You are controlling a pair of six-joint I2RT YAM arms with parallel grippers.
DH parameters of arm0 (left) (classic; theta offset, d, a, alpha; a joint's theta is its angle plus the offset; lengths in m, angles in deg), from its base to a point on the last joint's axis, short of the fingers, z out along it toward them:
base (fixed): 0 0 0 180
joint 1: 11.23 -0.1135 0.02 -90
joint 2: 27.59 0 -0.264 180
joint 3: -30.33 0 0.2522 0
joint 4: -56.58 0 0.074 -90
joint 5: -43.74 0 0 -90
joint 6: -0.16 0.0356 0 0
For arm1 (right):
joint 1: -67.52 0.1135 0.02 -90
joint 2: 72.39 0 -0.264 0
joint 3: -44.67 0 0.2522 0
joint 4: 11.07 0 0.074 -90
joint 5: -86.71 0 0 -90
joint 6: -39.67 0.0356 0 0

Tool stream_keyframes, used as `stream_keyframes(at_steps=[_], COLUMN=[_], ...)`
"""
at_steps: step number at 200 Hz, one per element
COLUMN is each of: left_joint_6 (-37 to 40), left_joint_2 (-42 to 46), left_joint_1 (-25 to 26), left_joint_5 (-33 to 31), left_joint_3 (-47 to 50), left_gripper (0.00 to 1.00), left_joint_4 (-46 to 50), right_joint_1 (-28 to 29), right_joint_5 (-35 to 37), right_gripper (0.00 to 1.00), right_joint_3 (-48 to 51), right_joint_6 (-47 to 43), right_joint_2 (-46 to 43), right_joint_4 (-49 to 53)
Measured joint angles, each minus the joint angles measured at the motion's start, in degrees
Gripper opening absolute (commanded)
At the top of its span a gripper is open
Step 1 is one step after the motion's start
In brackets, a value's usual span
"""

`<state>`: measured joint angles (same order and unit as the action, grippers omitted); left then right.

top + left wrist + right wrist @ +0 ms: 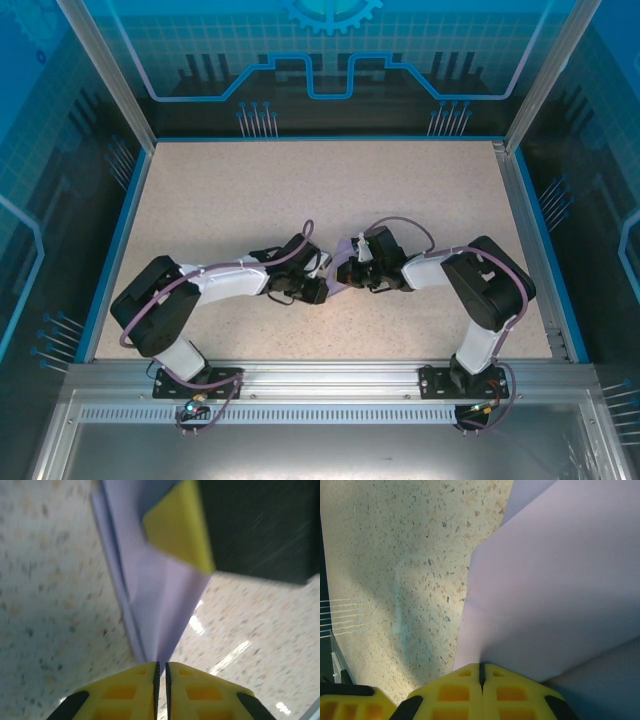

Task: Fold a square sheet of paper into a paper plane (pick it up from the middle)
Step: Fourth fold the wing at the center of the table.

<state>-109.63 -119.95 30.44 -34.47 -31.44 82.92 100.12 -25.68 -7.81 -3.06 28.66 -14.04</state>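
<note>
**While only the right gripper pinches it, the folded sheet sits between the two grippers**

As you look down from the top camera, the two arms bend inward and meet just toward 6 o'clock of the table's (200, 200) middle. The sheet of paper (342, 278) shows as a small lavender patch between them. The left gripper (325, 288) is at its 9 o'clock and the right gripper (360, 275) at its 3 o'clock.

On your left wrist camera, the left gripper (161, 675) at 6 o'clock has its yellow fingers (125, 692) slightly apart near the sheet's (155, 595) lower tip. The paper rises toward 12 o'clock in several folded layers. One yellow pad of the right gripper (175, 525) lies against it at 1 o'clock.

On your right wrist camera, the right gripper (481, 672) is clamped tight on the sheet (555, 590), which fans out toward 2 o'clock. Speckled tabletop (395, 580) shows at 10 o'clock. You cannot tell whether the paper touches the table.
</note>
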Motion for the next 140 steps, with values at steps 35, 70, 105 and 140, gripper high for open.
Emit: stream_keyframes(at_steps=[35,70,105,140], left_joint_6=[-0.2,-0.2,-0.2,-0.1], left_joint_2=[-1.5,-6.5,-9.5,-9.5], left_joint_1=[0.0,0.0,0.0,0.1], left_joint_5=[0.0,0.3,1.0,1.6], left_joint_3=[-4.5,-5.4,-5.2,-4.1], left_gripper=[0.15,0.14,0.14,0.14], left_joint_4=[-1.0,-2.3,-3.0,-5.0], right_joint_1=[0.0,0.0,-0.5,-0.8], right_joint_5=[0.0,0.0,-0.7,-0.9], right_gripper=[0.04,0.04,0.04,0.05], right_joint_3=[0.5,0.6,0.8,0.8], right_joint_6=[0.0,0.0,0.3,0.7], right_joint_2=[-0.8,-1.2,-1.3,-1.8], right_joint_4=[0.7,1.2,1.4,2.7])
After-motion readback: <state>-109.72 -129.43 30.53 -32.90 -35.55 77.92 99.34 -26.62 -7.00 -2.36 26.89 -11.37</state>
